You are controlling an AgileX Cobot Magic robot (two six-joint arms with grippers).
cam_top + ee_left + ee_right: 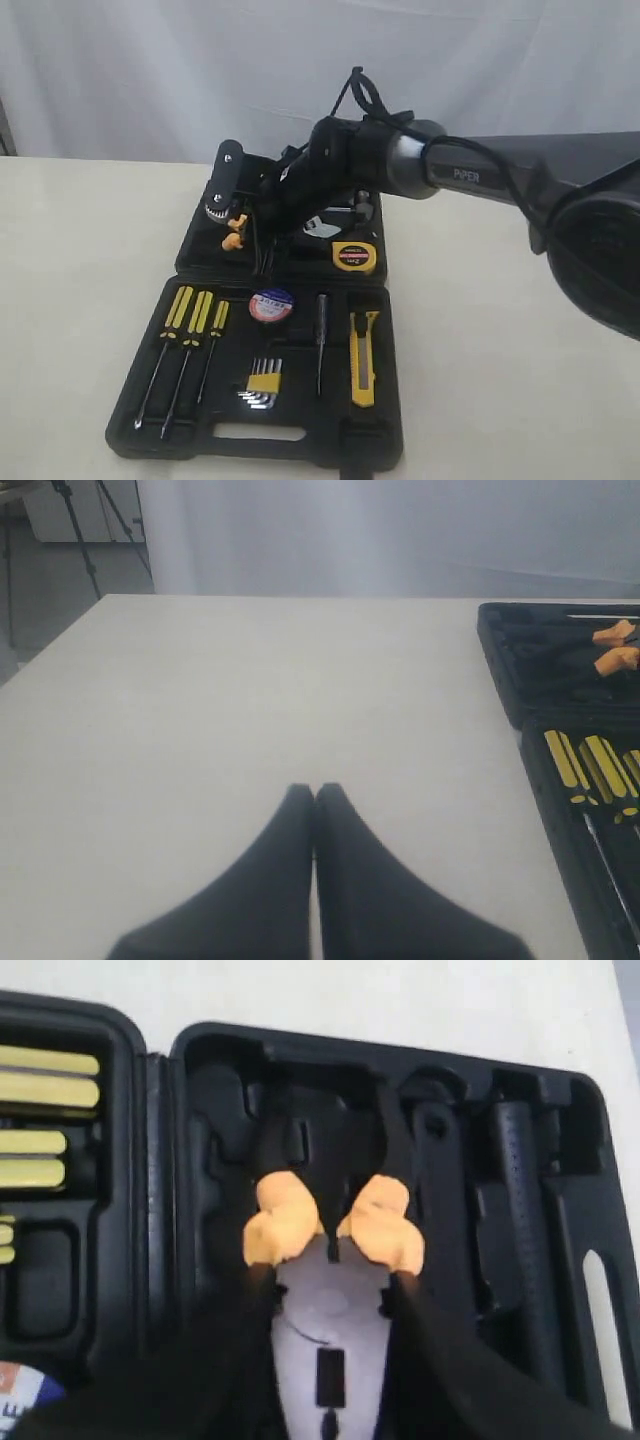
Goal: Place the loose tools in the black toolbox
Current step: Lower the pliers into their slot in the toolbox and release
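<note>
Okay, right gripper (330,1275) is clamped on the orange-and-black-handled pliers (285,1225), over the far half of the open black toolbox (190,258). The right wrist view shows the moulded slots beneath, which the arm hides in the exterior view. Exterior view: yellow tape measure (355,256) in the far half; black tape roll (271,305) and yellow-black utility knife (364,358) seated in the near half, with screwdrivers (185,320) and hex keys (263,385). Left gripper (315,805) shows only in its wrist view, fingers pressed together, holding nothing, table (250,700) ahead.

3 screwdrivers (196,312); 1 each: toolbox (300,350), hex-key set (263,385), tape roll (271,305), utility knife (364,360), tape measure (355,256), pliers (285,1222).
</note>
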